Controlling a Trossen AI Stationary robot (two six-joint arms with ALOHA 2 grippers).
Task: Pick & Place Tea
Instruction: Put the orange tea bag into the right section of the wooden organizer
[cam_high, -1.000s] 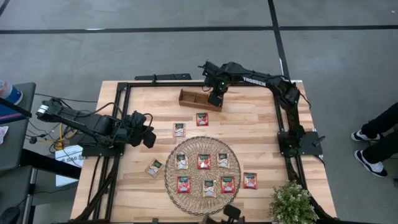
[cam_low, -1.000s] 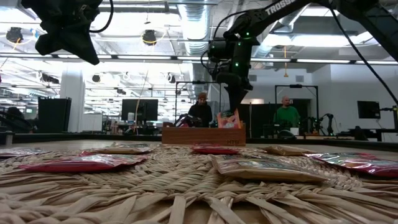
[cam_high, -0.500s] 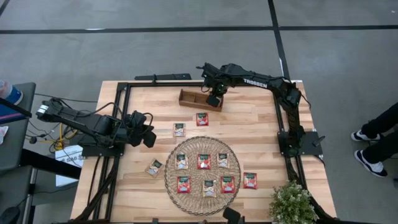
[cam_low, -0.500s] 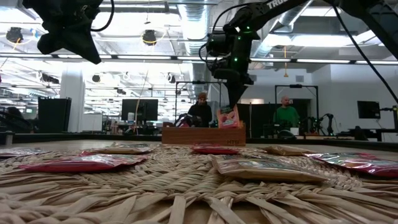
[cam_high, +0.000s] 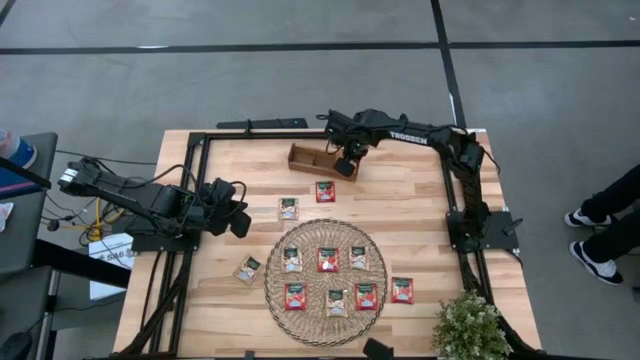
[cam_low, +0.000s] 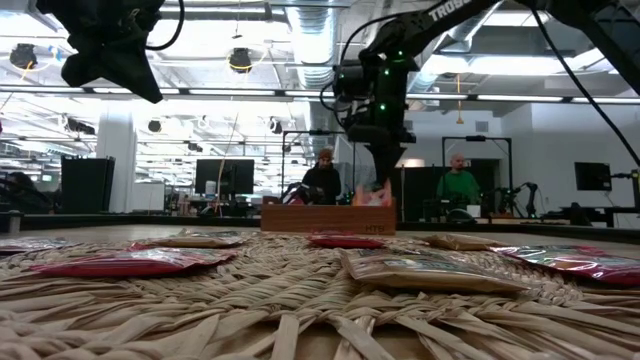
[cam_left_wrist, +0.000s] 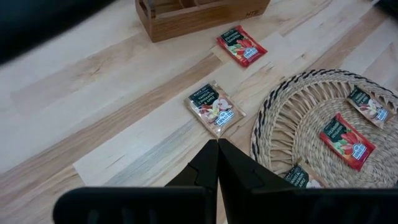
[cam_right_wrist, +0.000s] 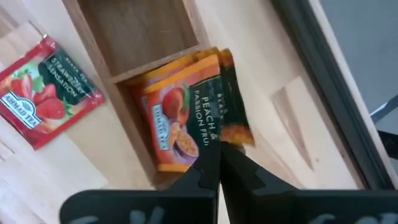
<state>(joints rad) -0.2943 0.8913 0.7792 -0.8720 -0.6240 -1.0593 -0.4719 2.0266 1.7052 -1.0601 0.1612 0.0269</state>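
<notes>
**Orange sachet held at the wooden tray**

At the bottom of the high view we see the round woven straw mat (cam_high: 325, 268) with six flat square tea sachets (cam_high: 327, 259) on it; four more lie on the light wooden table (cam_high: 420, 200); mid-left, our left gripper (cam_high: 240, 222) hangs with jaws pressed together, empty; upper centre, our right gripper (cam_right_wrist: 217, 160) pinches an orange peach sachet (cam_right_wrist: 186, 112) in the end compartment of the long brown wooden tray (cam_high: 322, 160).

My overhead camera looks straight down on the whole worktop (cam_high: 400, 205). My low camera sits at mat level, facing across the woven mat (cam_low: 300, 310) toward the wooden tray (cam_low: 327, 217). My left wrist camera looks from a distance at that tray and mat; my right wrist camera hangs close over the tray's end compartment.
</notes>
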